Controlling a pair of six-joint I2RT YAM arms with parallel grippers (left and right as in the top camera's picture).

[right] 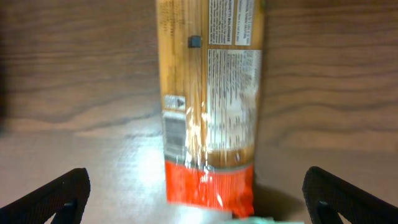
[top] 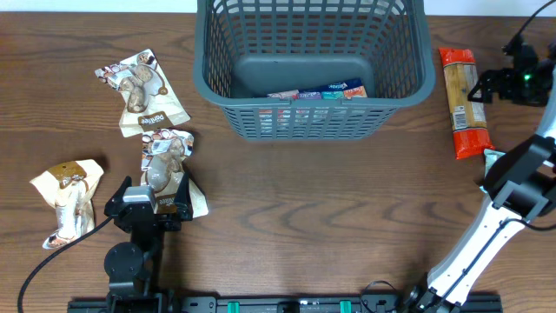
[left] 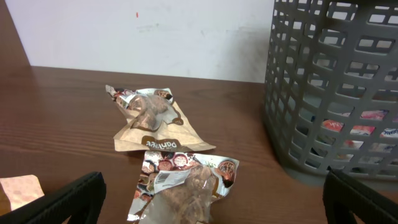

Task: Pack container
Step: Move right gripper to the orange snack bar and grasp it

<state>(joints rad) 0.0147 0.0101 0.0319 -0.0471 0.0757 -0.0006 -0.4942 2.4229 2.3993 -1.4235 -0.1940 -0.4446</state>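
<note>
One slotted grey-blue basket (top: 313, 69) is sitting between three snack pouches (top: 143, 91) (top: 167, 161) (top: 68, 196) and one orange packet (top: 464, 100); left gripper (left: 211, 186) and right gripper (right: 198, 180) are gaping.

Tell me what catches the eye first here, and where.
The big grey-blue container at far centre dominates, with a few colourful packets on its floor. Three brown snack packets lie scattered at left; a long orange packet lies at right.

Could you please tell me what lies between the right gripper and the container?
The orange packet lies lengthwise between the right gripper and the container. The overhead view shows this best.
</note>
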